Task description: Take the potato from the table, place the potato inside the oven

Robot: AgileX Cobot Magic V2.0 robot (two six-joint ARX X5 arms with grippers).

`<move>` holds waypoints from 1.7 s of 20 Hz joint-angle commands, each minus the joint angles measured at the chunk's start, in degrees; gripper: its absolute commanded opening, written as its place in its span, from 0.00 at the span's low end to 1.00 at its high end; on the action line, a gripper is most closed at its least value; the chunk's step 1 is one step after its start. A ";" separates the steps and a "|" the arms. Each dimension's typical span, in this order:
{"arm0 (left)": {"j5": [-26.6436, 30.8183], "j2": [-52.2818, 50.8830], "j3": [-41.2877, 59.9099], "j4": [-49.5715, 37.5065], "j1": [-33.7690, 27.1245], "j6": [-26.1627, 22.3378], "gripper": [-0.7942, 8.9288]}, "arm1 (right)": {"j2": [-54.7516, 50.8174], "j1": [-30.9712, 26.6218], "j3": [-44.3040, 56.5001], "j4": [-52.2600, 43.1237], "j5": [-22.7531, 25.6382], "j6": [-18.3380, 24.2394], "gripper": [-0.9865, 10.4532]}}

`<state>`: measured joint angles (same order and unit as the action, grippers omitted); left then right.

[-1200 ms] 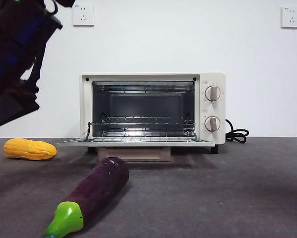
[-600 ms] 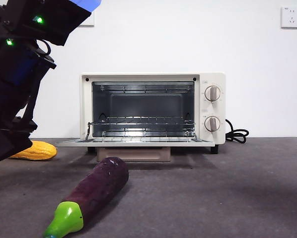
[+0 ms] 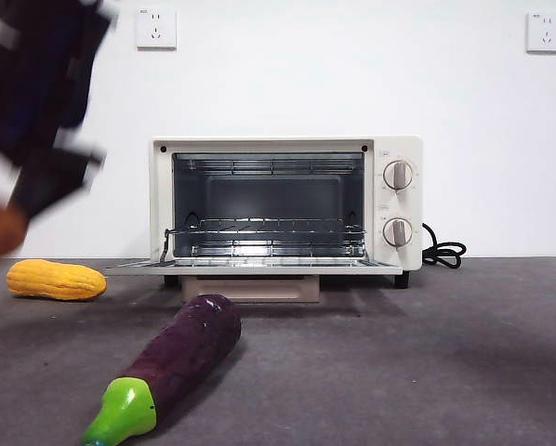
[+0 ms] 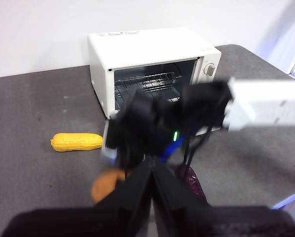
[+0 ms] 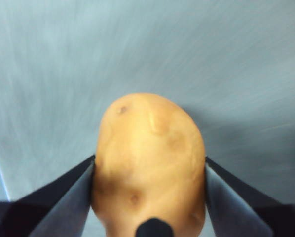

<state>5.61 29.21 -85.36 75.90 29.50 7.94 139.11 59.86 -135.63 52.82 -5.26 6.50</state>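
We grip the potato (image 5: pixel 150 163) between the jaws of our right gripper (image 5: pixel 150 197), one jaw pressed to each side. In the front view it shows as a blurred orange-brown spot at the left edge, lifted off the table (image 3: pixel 427 353), above the corn cob (image 3: pixel 55 280). The Toshiba oven (image 3: pixel 285 206) stands open at centre frame, its wire rack (image 3: pixel 264 237) bare. The eggplant (image 3: pixel 171 366) lies in the lower left. Our left gripper (image 4: pixel 151 197) has its jaws pressed together on nothing.
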 commanded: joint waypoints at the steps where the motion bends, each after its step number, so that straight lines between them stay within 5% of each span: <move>1: 0.00 -0.46 0.17 -0.24 0.09 -1.05 0.08 | -0.87 -1.42 -11.82 8.94 4.94 1.49 0.14; 5: -0.02 -0.46 0.17 -0.24 0.09 -1.01 0.08 | -0.87 -4.83 -25.09 22.08 17.44 1.14 0.14; 7: -0.02 -0.46 0.17 -0.24 0.09 -1.03 0.08 | -0.92 -7.08 -26.69 26.29 20.72 -3.15 0.14; 10: -0.04 -0.46 0.17 -0.24 0.09 -1.01 0.08 | -2.73 -9.25 -26.73 26.38 16.92 -7.76 0.14; 14: -0.02 -0.33 0.17 -0.26 0.09 -1.01 0.08 | -8.72 -9.25 -24.81 26.47 20.68 -8.00 0.14; 19: 0.37 -0.24 0.17 -0.26 0.09 -1.03 0.08 | -27.47 -8.37 2.45 26.45 24.11 -11.52 0.14; 28: 0.44 1.95 0.20 -0.26 0.09 -1.09 0.08 | -37.40 -8.57 31.80 25.70 39.67 -21.24 0.14; 30: 0.44 2.67 0.22 -0.26 0.09 -1.11 0.08 | -37.94 -8.55 35.82 21.22 38.95 -21.42 0.14; 34: 0.42 4.44 0.37 -0.26 0.09 -2.19 0.07 | -38.25 -9.16 45.66 1.38 27.63 -19.65 0.14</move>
<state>5.85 33.87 -85.34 75.88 29.50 6.63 101.08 50.70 -90.59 55.55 22.70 -12.99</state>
